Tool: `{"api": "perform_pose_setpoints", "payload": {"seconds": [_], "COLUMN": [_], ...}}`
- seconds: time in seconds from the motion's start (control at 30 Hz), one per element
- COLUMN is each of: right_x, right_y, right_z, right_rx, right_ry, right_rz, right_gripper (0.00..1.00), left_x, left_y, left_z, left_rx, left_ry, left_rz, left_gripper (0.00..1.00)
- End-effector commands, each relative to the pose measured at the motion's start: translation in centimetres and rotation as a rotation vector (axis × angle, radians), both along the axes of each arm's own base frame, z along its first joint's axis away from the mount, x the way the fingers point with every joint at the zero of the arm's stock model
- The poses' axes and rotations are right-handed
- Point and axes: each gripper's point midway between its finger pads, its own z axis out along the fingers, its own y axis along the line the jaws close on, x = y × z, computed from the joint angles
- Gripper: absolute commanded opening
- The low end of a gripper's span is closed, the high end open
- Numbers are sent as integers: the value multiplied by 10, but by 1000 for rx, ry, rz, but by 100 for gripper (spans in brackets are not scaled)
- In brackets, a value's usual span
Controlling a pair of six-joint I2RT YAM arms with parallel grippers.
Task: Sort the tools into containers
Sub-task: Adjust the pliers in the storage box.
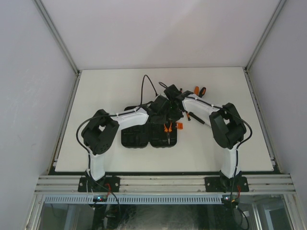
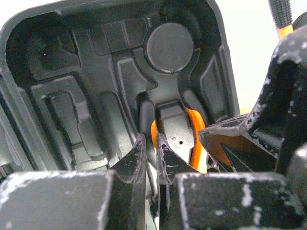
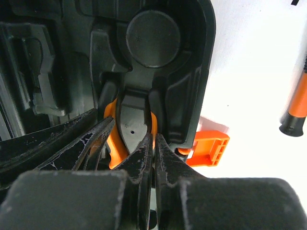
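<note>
Two pairs of closed jaws crowd one pliers (image 3: pixel 130 125) in one case (image 3: pixel 194 72).

This is looking like a robot lab cell: white panels (image 1: pixel 163 28) are enclosing a white table (image 1: pixel 110 86), an aluminium rail (image 1: pixel 163 182) lying at 6 o'clock

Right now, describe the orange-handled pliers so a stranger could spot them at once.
Find the open black case at the middle of the white table. In its right half, beside a round recess, the pliers sit in a moulded slot. They're the only orange-handled tool inside; the screwdrivers lie outside.
</note>
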Motion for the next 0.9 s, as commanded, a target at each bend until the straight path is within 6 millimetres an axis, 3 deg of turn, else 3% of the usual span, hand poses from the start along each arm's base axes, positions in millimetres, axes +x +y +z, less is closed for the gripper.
{"api": "perform_pose_setpoints", "payload": {"seconds": [0.0,0.33,0.63,0.87], "right_x": [-116,-136,-136,-146], "right_y": [12,11,8,12], "right_z": [-173,-194,-144,-113], "right_rx": [-66,-71,-41,-4], "right_ry": [380,441,347,298], "right_rz": [68,65,70,83], "right_gripper": [0,0,0,0], "left_x": [-104,-115,-128,-154], "left_y": [11,8,21,23], "left_z": [-139,-150,-107,-91], "left_rx": [110,121,77,63], "left_ry": [380,421,345,338], "left_rz": [-108,-125,-125,-133], "left_gripper": [0,0,0,0]}}
